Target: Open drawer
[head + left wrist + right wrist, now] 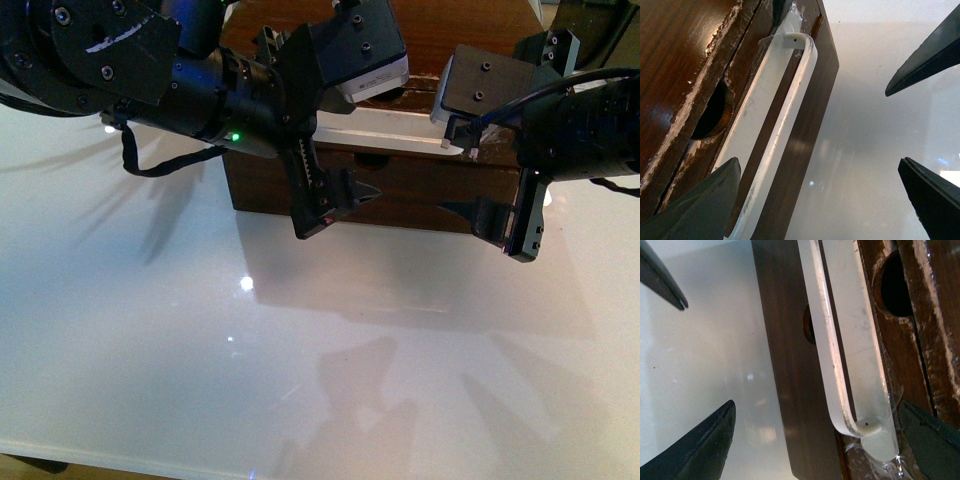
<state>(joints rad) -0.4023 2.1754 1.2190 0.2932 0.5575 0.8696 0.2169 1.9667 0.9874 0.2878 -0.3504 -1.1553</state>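
Hovering open-fingered just in front of the long white bar handle (782, 120) of the scuffed dark-brown wooden drawer (895, 350), seemingly shut in its dark wood box (460, 30) on the glossy white table (200, 350), the left gripper (817, 161) and right gripper (817, 402) risk a shallow pinch slipping off or dragging the box.

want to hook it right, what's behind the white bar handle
Behind the white bar handle is a narrow gap, then a white backing strip on the scuffed dark drawer front. The half-round notch shows only darkness; the drawer's inside is hidden.
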